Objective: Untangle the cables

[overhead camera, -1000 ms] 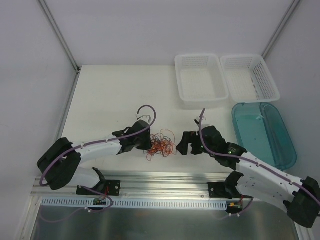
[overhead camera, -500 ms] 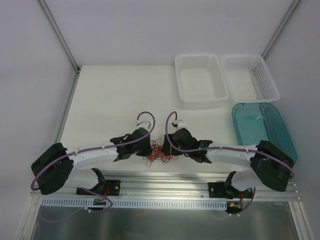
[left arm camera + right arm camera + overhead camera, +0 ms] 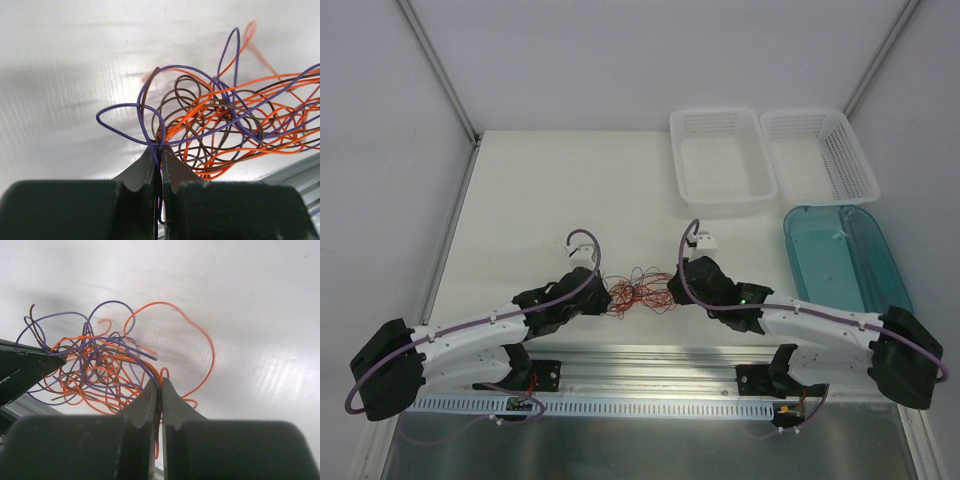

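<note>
cables [image 3: 638, 290]: tangled clump mid-way along the bench [image 3: 540, 190] near edge, strung between both arms | left fingers [image 3: 145, 169]: closed on several strands | right fingers [image 3: 148, 401]: closed on strands | risk: pulling apart may tighten knots, or thin strands slip free | around: white baskets [image 3: 723, 160] far right corner, blue tub [image 3: 850, 265] right edge, well apart; nothing blocks

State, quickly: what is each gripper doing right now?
Left gripper: shut on the tangle of thin orange, brown and purple wires.
Right gripper: shut on the same tangle, at its opposite side.
</note>
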Available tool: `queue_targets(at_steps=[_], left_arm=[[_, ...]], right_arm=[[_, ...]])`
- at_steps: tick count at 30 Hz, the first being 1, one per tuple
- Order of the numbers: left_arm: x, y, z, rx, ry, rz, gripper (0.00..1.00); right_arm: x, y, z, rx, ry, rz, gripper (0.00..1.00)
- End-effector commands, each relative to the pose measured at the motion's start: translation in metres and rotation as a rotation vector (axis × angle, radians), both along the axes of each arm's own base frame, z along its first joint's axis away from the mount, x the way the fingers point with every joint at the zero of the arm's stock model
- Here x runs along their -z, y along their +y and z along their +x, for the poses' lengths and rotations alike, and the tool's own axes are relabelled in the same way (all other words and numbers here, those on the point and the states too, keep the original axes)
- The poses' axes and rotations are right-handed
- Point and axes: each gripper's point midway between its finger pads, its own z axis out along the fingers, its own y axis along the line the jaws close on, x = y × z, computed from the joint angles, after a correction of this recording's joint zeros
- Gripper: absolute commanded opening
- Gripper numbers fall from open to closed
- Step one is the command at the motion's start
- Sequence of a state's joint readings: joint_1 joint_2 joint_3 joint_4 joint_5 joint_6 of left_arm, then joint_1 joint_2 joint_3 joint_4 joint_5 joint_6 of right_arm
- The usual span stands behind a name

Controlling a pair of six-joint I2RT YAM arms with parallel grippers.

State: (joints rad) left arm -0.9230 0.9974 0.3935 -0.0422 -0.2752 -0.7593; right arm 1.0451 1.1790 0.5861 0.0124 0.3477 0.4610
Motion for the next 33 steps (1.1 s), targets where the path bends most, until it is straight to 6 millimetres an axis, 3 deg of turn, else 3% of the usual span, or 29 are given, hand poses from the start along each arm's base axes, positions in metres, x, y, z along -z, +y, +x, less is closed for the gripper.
queue_targets(at_steps=[1,3,4,8,13,18,19,22,25,26,28,29,33], left_arm=[[-0.002,0.026,0.007,-0.102,-0.056,0.046,0.00],[-0.016,0.027,0.009,-0.120,-0.094,0.001,0.00],[-0.027,0.025,0.010,-0.119,-0.120,-0.042,0.00],[-0.067,0.015,0.008,-0.040,-0.211,-0.139,0.04],[-0.104,0.012,0.004,0.019,-0.305,-0.220,0.11],[-0.091,0.021,0.004,-0.008,-0.296,-0.184,0.24],[-0.089,0.021,0.004,-0.011,-0.289,-0.180,0.31],[-0.078,0.022,0.003,-0.017,-0.259,-0.159,0.39],[-0.073,0.023,0.003,-0.013,-0.240,-0.127,0.48],[-0.072,0.021,0.002,-0.007,-0.235,-0.125,0.61],[-0.072,0.017,0.003,0.011,-0.225,-0.111,0.72],[-0.070,0.016,0.002,0.023,-0.219,-0.100,0.77],[-0.063,0.003,-0.001,0.083,-0.158,-0.073,0.80]], right_arm=[[-0.021,-0.059,0.012,0.149,-0.123,-0.130,0.01],[-0.031,-0.075,0.012,0.178,-0.153,-0.152,0.01],[-0.047,-0.078,0.011,0.185,-0.181,-0.110,0.01],[-0.070,-0.082,0.005,0.158,-0.218,-0.048,0.01],[-0.058,-0.077,0.003,0.127,-0.185,-0.087,0.01],[-0.029,-0.063,0.004,0.115,-0.112,-0.125,0.03],[-0.028,-0.061,0.004,0.112,-0.106,-0.125,0.06],[-0.023,-0.055,0.005,0.101,-0.086,-0.151,0.17],[-0.025,-0.056,0.007,0.097,-0.085,-0.180,0.44],[-0.025,-0.057,0.005,0.090,-0.082,-0.193,0.51],[-0.033,-0.056,0.005,0.072,-0.093,-0.194,0.66],[-0.035,-0.058,0.004,0.066,-0.090,-0.199,0.69],[-0.052,-0.057,-0.001,0.015,-0.111,-0.179,0.76]])
